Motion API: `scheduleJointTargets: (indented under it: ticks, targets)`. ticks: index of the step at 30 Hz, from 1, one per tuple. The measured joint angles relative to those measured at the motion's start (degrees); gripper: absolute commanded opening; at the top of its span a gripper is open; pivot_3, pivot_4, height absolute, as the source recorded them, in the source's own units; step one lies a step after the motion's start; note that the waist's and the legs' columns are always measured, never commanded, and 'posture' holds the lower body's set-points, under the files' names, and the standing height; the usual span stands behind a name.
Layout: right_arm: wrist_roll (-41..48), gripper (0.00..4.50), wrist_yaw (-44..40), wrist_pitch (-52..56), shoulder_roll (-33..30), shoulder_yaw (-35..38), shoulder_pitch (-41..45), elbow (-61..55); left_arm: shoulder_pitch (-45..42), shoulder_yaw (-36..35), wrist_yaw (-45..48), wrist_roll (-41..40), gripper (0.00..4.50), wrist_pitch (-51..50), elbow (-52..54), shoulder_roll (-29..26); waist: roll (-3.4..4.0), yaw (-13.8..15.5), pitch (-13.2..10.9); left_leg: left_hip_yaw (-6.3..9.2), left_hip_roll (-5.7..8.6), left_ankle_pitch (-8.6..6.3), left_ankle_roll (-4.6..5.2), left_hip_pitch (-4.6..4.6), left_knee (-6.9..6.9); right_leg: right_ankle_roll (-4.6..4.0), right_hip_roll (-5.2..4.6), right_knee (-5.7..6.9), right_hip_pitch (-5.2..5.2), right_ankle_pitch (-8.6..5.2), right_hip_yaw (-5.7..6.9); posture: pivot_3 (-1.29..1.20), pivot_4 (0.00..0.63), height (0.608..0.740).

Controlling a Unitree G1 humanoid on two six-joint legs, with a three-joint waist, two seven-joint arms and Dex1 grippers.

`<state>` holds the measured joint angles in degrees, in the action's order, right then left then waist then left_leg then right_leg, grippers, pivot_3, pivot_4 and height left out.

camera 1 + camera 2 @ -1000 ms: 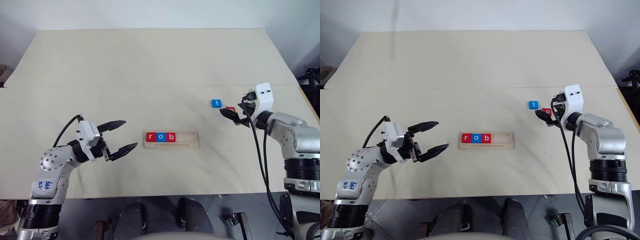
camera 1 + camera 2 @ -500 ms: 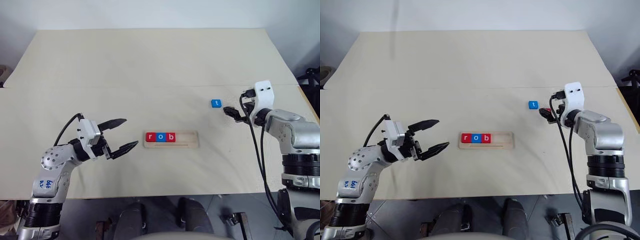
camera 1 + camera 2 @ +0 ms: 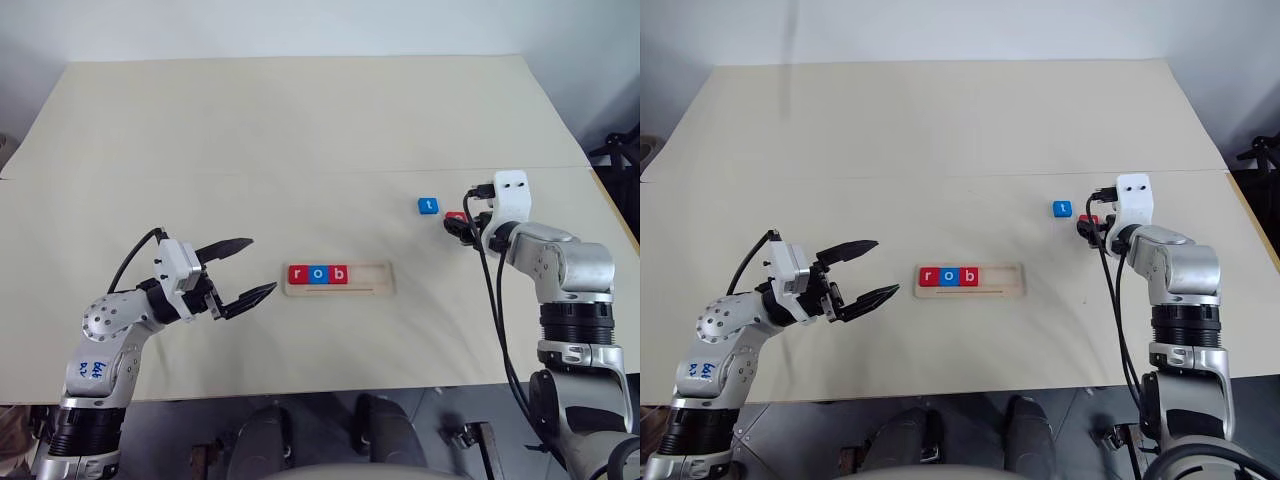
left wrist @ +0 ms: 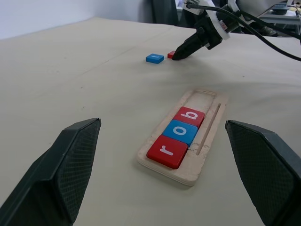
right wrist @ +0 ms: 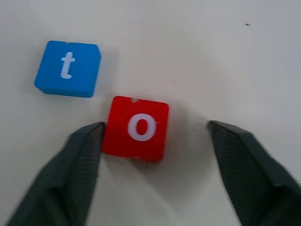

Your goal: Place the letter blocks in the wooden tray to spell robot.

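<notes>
The right pincer (image 5: pixel 153 141) sits low over the tabletop (image 3: pixel 300 130) at the right, its two black fingers spread either side of a red "o" block (image 5: pixel 135 128). One finger touches or nearly touches the block's edge; the other stands apart, so the block is bracketed but not yet gripped. This looks like the start of a pick-up, since "o" is the next letter needed. Just beside it, slightly farther and to the left, lies a blue "t" block (image 5: pixel 68 68), flat on the tabletop and untouched.

The left pincer (image 3: pixel 245 270) hovers released and empty at the near left, fingers wide apart and aimed toward the wooden tray (image 3: pixel 372 289), probably waiting its turn.

The tray lies at the centre of the tabletop. Its slot holds three blocks touching in a row from the left end: a red "r" (image 4: pixel 167 151), a blue "o" (image 4: pixel 179 131) and a red "b" (image 4: pixel 189 116). The right part of the slot is bare, with room for the last two letters.
</notes>
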<state>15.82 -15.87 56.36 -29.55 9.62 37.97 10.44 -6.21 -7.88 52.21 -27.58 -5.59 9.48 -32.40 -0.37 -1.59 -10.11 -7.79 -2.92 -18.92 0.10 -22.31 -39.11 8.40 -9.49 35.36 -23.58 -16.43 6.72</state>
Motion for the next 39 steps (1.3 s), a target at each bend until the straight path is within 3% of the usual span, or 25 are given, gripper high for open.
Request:
scheduleJointTargets:
  ticks: [1,8,14,19,24,27,33,36,39]
  targets:
    - [0.0,1.97,0.1,0.0,0.1,0.0,-0.1,-0.2,0.0,0.0,0.0,0.0,4.5,0.0,0.0,0.0,0.0,0.0,0.0,0.0,0.0,0.0,0.0,0.0,0.0,0.0,0.0,0.0,0.0,0.0,0.0,0.0,0.15,0.74]
    - [1.1,1.97,0.0,4.6,-0.7,1.0,-3.8,-7.6,0.2,0.0,0.6,0.0,4.5,0.1,0.3,0.0,0.0,0.1,0.0,0.0,0.0,0.0,0.0,-0.04,0.0,0.0,0.0,-0.02,-0.02,0.0,0.0,0.0,0.15,0.74]
    - [6.2,1.97,-0.3,19.4,-1.5,5.7,-12.9,-29.4,-0.4,0.3,2.8,0.0,4.5,0.6,-1.4,-0.1,0.0,0.2,0.0,0.03,-0.01,-0.01,0.01,-0.06,0.03,0.0,0.0,-0.04,-0.05,0.0,0.02,0.0,0.15,0.74]
    - [8.1,1.97,1.1,27.8,3.8,7.4,-19.3,-41.6,-1.5,0.6,5.0,0.0,4.5,0.6,-2.4,-0.1,0.0,0.1,0.0,0.04,-0.01,-0.01,0.02,-0.06,0.03,-0.01,0.0,-0.04,-0.05,0.0,0.01,0.0,0.15,0.74]
    - [8.1,1.97,2.5,30.4,7.7,8.1,-21.9,-46.3,-1.7,0.7,5.7,0.0,4.5,0.6,-3.4,-0.1,0.0,0.1,0.0,0.04,0.0,-0.02,0.03,-0.06,0.04,-0.01,0.0,-0.04,-0.07,-0.01,0.0,0.0,0.15,0.74]
    - [8.1,2.54,2.6,31.1,7.9,8.1,-22.3,-47.1,-1.6,0.7,5.9,0.0,4.5,0.7,-3.4,-0.1,-0.01,0.1,0.0,0.05,0.0,-0.02,0.03,-0.06,0.04,-0.01,0.0,-0.04,-0.05,-0.01,0.01,0.0,0.15,0.74]
    - [10.2,4.48,-0.6,31.9,6.5,7.6,-22.5,-48.2,-0.8,0.6,5.8,0.0,4.5,0.7,-3.4,-0.1,-0.02,0.1,0.0,0.06,0.01,-0.03,0.04,-0.06,0.03,-0.01,0.0,-0.06,-0.05,0.0,0.0,0.0,0.15,0.74]
    - [14.0,4.48,-6.7,30.8,1.3,6.5,-23.2,-48.1,-0.3,0.2,5.6,0.0,4.5,0.7,-3.4,-0.1,-0.02,0.1,0.0,0.07,0.01,-0.05,0.08,-0.08,0.04,-0.01,0.0,-0.09,-0.05,-0.01,0.0,0.0,0.15,0.74]
    - [15.7,4.48,-15.9,21.9,-9.8,5.4,-25.5,-47.4,-0.1,-0.1,5.4,0.0,4.5,0.7,-3.3,-0.2,-0.01,0.2,0.0,0.08,0.03,-0.08,0.13,-0.08,0.03,0.02,0.0,-0.23,0.0,0.01,0.02,0.0,0.15,0.74]
